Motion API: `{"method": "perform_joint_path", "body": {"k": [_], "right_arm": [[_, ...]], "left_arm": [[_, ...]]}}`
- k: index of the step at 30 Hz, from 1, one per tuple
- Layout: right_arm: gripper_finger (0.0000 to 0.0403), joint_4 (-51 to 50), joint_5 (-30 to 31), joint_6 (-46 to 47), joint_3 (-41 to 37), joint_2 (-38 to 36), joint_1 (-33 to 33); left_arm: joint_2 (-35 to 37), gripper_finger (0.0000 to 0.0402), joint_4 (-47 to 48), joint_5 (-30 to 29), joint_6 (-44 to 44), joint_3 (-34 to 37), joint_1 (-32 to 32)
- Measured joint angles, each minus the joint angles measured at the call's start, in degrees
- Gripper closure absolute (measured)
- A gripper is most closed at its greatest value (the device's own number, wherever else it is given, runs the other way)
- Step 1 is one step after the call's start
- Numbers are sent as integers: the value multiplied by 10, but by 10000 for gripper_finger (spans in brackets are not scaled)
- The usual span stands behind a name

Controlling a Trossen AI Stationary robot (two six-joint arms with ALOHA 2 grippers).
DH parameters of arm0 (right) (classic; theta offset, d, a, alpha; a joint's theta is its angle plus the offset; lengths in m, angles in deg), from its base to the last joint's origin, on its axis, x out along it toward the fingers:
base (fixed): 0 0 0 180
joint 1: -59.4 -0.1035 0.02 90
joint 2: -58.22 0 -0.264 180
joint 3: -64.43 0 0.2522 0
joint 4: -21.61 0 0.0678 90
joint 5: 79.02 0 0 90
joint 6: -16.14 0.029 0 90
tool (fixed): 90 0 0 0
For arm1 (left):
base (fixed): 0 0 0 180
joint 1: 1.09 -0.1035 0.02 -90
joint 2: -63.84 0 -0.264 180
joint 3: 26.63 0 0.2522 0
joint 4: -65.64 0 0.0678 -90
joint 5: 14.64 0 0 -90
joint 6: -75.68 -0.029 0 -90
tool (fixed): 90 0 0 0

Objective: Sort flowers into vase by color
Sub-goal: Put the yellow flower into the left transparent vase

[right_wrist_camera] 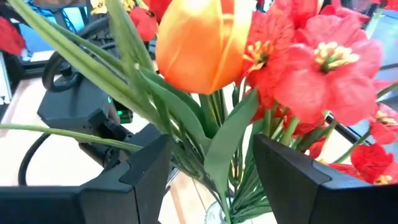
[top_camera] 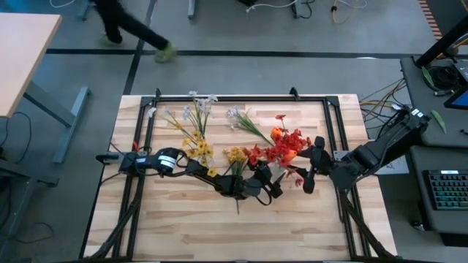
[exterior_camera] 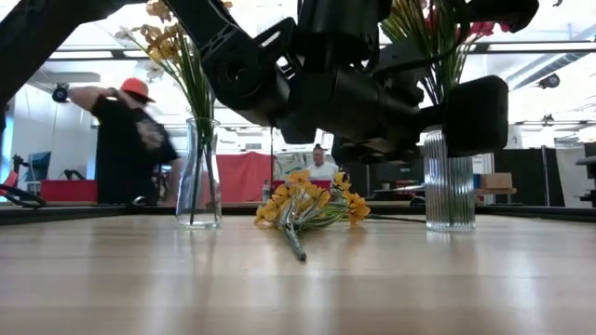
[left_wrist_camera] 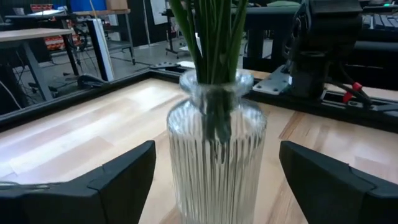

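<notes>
A ribbed glass vase (left_wrist_camera: 214, 162) (exterior_camera: 450, 181) holds red and orange flowers (right_wrist_camera: 292, 68) (top_camera: 281, 146). A smooth glass vase (exterior_camera: 200, 177) holds yellow flowers (top_camera: 197, 148). One yellow spray (exterior_camera: 307, 207) (top_camera: 235, 157) lies flat on the table, its stalk toward the near edge. White sprays (top_camera: 241, 117) lie near the far edge. My left gripper (left_wrist_camera: 216, 149) (top_camera: 265, 186) is open, low at the ribbed vase, a finger on either side of it with a gap. My right gripper (right_wrist_camera: 211, 149) (top_camera: 307, 175) is open, higher up, at the red bunch's stalks. My right gripper stands level at the red and orange bunch from the table's right, with green leaves and stalks (right_wrist_camera: 217, 149) between its open fingers. Whether any of them touches a finger, I cannot tell.
A black frame (top_camera: 241, 97) runs around the wooden table. More white sprays (top_camera: 199, 102) stand in the smooth vase. One person (exterior_camera: 130, 140) moves behind the table and another (exterior_camera: 323, 166) is farther back. The near part of the table (top_camera: 241, 234) is bare wood.
</notes>
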Motion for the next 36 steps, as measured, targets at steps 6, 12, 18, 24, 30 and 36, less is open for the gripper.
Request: {"method": "perform_joint_path", "body": {"k": [6,12,18,24,30,36], "right_arm": [[181,-3,-38,2,0,-29,0],[181,-11,-79,8,0,-66,0],[181,-12,-126,11,0,-103,0],[181,-16,-177,39,0,-137,0],[181,-19,-237,80,0,-163,0],[181,-36,-300,103,0,-168,0]], "left_arm": [[15,77,11,-24,-40,0,13],[50,77,90,-44,-43,0,32],[102,77,234,-37,34,0,45],[168,79,442,41,190,0,54],[211,90,614,174,392,0,60],[201,102,723,243,560,0,62]]}}
